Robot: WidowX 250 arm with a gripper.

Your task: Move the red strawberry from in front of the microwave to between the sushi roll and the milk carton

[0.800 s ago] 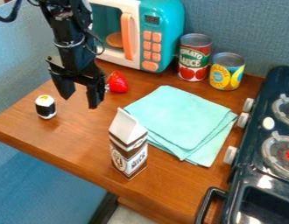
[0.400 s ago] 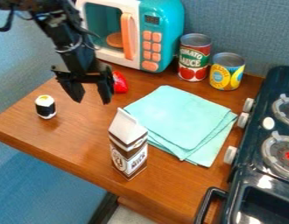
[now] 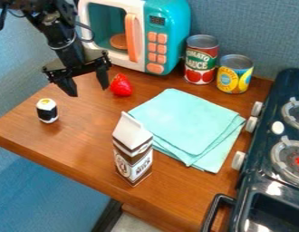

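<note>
The black gripper [image 3: 90, 92] hangs at the upper left over the wooden counter, open, its two fingertips apart with nothing between them. Just right of it lies a red strawberry [image 3: 121, 85]. A small white and black sushi roll [image 3: 47, 111] stands to the gripper's lower left. Farther to the front, a brown and white milk carton [image 3: 133, 150] stands upright beside a folded turquoise cloth [image 3: 187, 121].
A teal and white toy microwave [image 3: 166, 27] stands at the back. A red can [image 3: 201, 60] and a yellow-blue can [image 3: 235, 74] are right of it. The dark toy stove [image 3: 261, 181] with knobs and a handle borders the counter [image 3: 85, 149] at right.
The gripper first moved right and up, in front of the strawberry, then back left and up, uncovering the strawberry. It stayed open, and the other objects kept their places.
</note>
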